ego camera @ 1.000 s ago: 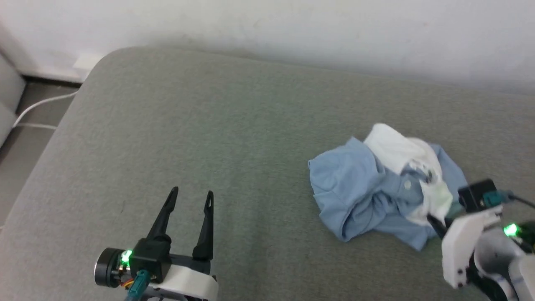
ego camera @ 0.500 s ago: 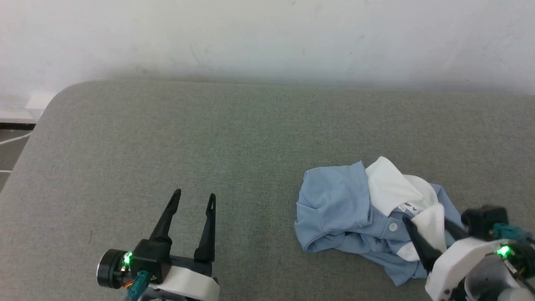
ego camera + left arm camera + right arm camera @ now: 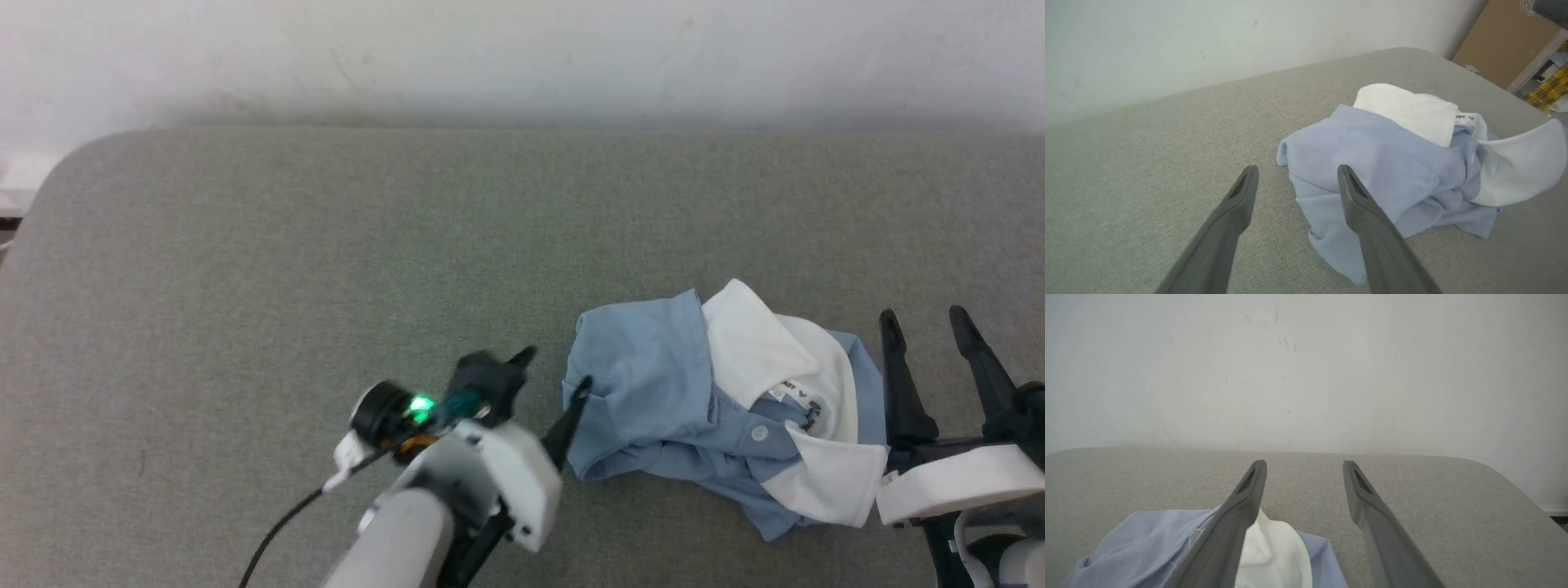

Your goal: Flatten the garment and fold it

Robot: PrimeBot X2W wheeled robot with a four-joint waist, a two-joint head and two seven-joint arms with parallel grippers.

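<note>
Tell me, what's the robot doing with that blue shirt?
The robot is meant to flatten and fold the light blue polo shirt, which lies crumpled on the grey cushion, white collar on top. Its left gripper is open and reaching at the shirt's left edge. Its right gripper, also open, sits just beside the shirt's right side, holding nothing. No folding yet.
</note>
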